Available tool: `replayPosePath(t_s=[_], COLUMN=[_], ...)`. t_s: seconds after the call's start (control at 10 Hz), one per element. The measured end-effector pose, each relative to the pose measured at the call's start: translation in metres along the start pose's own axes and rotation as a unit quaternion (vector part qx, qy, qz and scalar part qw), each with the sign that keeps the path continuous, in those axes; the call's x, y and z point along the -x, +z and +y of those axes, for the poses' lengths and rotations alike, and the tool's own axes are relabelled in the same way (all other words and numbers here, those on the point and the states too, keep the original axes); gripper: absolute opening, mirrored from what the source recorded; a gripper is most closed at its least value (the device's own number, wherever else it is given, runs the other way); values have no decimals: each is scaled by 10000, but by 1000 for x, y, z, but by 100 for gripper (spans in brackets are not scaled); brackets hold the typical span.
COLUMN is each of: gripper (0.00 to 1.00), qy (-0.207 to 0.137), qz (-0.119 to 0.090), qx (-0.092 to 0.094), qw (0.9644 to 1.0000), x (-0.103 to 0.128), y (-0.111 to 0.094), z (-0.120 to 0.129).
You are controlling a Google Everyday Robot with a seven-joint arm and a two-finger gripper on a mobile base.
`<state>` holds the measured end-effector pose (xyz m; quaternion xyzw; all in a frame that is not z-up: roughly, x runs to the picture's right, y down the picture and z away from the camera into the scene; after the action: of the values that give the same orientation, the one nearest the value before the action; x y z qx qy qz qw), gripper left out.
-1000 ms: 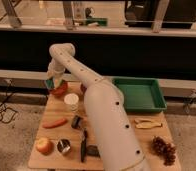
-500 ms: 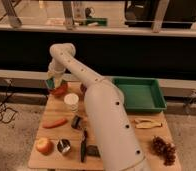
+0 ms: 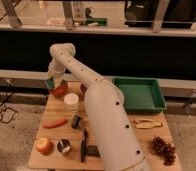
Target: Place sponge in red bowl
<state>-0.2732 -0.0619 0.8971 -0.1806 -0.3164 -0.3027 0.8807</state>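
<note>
Apparently the fingers of the pale two-finger gripper (image 3: pixel 53 81) are opening around the small rectangular sponge (image 3: pixel 50 83), whose green face shows as a patch at their tips. How deep a hold they had on the block I cannot tell. Just below the fingers, and a little toward the right of the view, sits the small round glossy red bowl (image 3: pixel 61 90), its rim close under the sponge. The carry looks nearly finished, and the release is the step in hand.

Outward from the fingers, past the bowl and nearer the camera, a white paper cup (image 3: pixel 71 101) stands on the pale wooden table (image 3: pixel 52 109). Further out again lies a long orange carrot (image 3: pixel 55 122). Well away from the fingers, beyond the arm's thick white links, is a green plastic tray (image 3: pixel 139 93).

The risk, as I judge it, is in the aim. The sponge seems to hang over the bowl's far rim, not its middle. Let go there, so light a block could catch the rim and tumble outward onto the table, whose back edge is near. It might also cling to one finger and drop late. Coming down too low could press the rim and tip the bowl, or shove it toward the white paper cup.
</note>
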Motion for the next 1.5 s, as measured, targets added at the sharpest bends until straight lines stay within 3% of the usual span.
replayPosePath(t_s=[0.2,1.5], gripper=[79,80], qy=[0,3], qz=[0,-1], qx=[0,5], qw=[10000,10000], x=[0,0], y=[0,1], z=[0,1])
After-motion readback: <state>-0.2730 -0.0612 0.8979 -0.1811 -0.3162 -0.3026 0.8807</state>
